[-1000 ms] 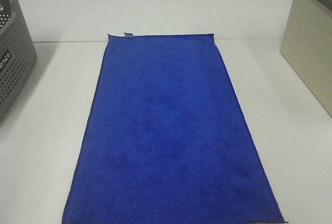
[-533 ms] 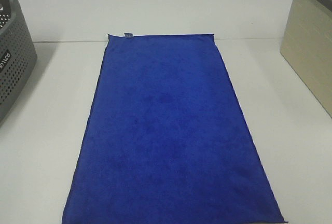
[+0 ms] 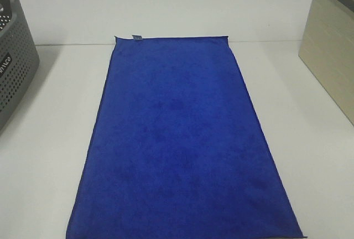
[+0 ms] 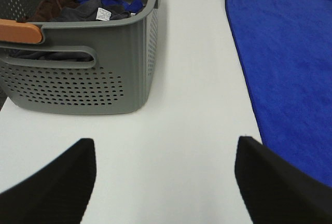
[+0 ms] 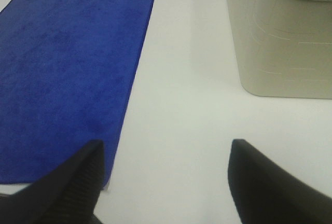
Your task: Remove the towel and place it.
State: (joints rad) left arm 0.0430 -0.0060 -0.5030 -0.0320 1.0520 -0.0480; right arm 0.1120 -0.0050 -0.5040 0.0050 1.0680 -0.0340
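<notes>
**Towel flat at mid-table, both grippers spread and holding nothing**

The towel (image 3: 180,139) lies spread flat on the white table (image 3: 50,156), long axis running away from the near edge; its far hem sits straight along a seam in the tabletop, with a small tag (image 3: 136,37) at the far left corner; the near end runs to the bottom of the overhead view, its near right corner just showing. The side hems are stitched and lie straight, widening toward the camera; no fold or lifted corner shows.

On the left stands a grey perforated basket (image 3: 14,67), well apart from the towel's left hem; a broad strip of bare table lies between them. The left wrist view shows the basket holding crumpled cloths (image 4: 83,6), brown, grey and blue, with an orange handle (image 4: 19,31) on its rim. On the right stands a beige bin (image 3: 332,51), likewise well apart from the right hem, with open table between.

The left gripper (image 4: 166,182) hovers over bare table between basket and towel, jaws spread wide, nothing between them; the right fingertip sits near the towel's left hem. The right gripper (image 5: 166,182) is also spread and empty, over the table near the towel's near right corner (image 5: 104,185); the bin stands beyond it.
</notes>
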